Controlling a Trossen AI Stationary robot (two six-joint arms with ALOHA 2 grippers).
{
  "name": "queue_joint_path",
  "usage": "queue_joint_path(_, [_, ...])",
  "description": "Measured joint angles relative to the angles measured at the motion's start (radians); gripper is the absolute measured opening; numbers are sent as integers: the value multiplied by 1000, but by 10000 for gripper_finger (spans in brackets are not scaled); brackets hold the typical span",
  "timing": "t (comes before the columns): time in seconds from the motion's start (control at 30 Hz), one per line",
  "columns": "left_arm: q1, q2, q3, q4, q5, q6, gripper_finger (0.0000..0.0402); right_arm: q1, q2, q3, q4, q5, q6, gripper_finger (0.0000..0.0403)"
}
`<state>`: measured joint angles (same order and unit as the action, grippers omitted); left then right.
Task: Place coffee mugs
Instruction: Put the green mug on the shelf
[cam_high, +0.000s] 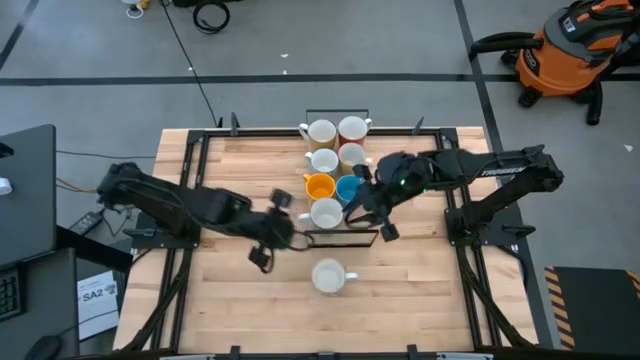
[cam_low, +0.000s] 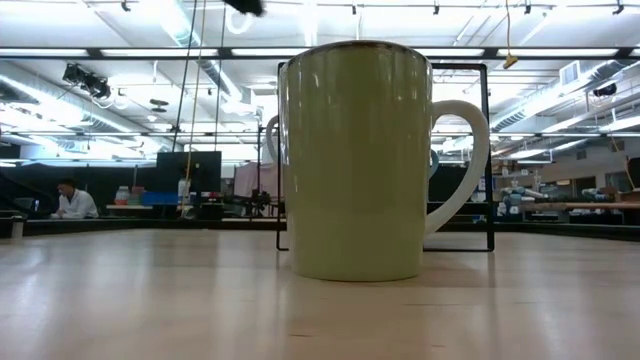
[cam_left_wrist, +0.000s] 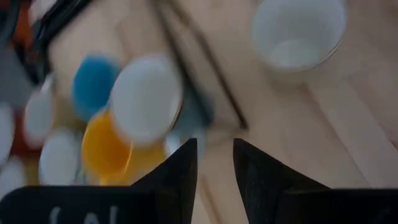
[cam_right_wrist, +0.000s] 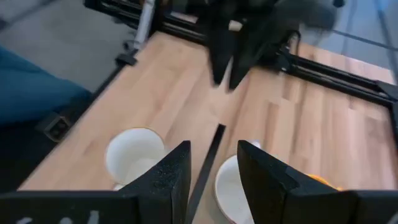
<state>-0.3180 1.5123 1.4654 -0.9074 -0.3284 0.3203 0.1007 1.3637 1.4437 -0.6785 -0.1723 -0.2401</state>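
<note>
My left claw (cam_high: 266, 243) hangs spread a little, holding nothing, beside the mugs (cam_high: 331, 160). My right claw (cam_high: 372, 215) is spread too, empty. One pale mug (cam_high: 330, 276) sits alone.

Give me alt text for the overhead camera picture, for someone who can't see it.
Seen from above, seven coffee mugs sit clustered in a black frame at the far middle of a wooden table, and one pale mug stands alone nearer the front. The left pincer and right pincer hover on either side of the frame's front edge.
</note>
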Motion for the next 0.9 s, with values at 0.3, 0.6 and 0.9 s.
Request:
queue_joint_path(0.3, [16,-169,0,-310,-59,-311,110,118,105,0,24,176,290,137])
queue_joint_path(0.6, [16,-219,0,-407,-71,-343,110,208,199,0,15,179,685,137])
queue_joint_path(0.9, [16,-219,0,-406,-71,-338,110,246,282,0,-57,180,956,137])
